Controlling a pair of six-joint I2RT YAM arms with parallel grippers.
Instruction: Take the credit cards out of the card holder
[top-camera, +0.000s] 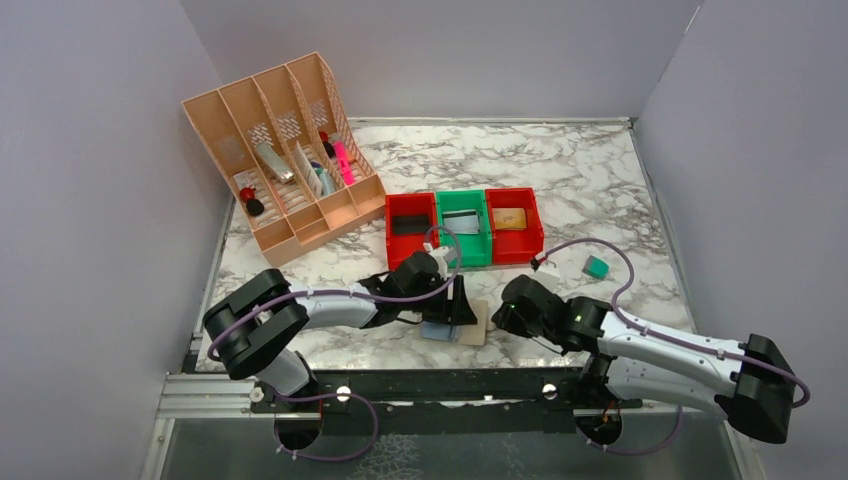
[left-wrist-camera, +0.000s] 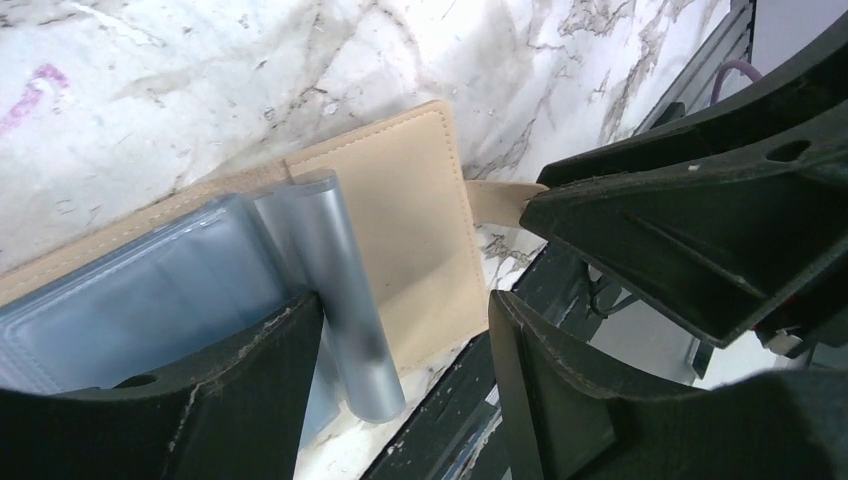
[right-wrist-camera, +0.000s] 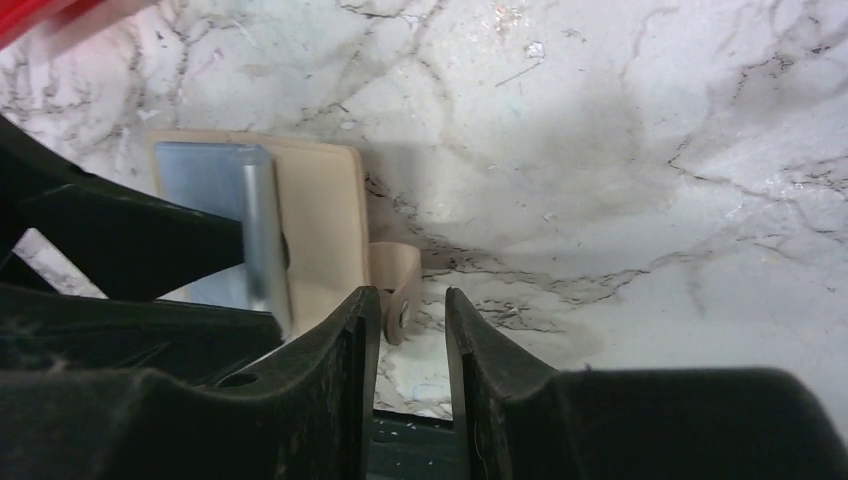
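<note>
The left gripper (left-wrist-camera: 400, 300) hangs with its jaws well apart over the blue-grey sleeves of the card holder (left-wrist-camera: 410, 210), which lies open on the marble table (left-wrist-camera: 200, 80) near its front edge, while the right gripper (right-wrist-camera: 412, 295), jaws narrowly parted and clamping nothing, sits at the holder's snap tab (right-wrist-camera: 395, 275).
</note>
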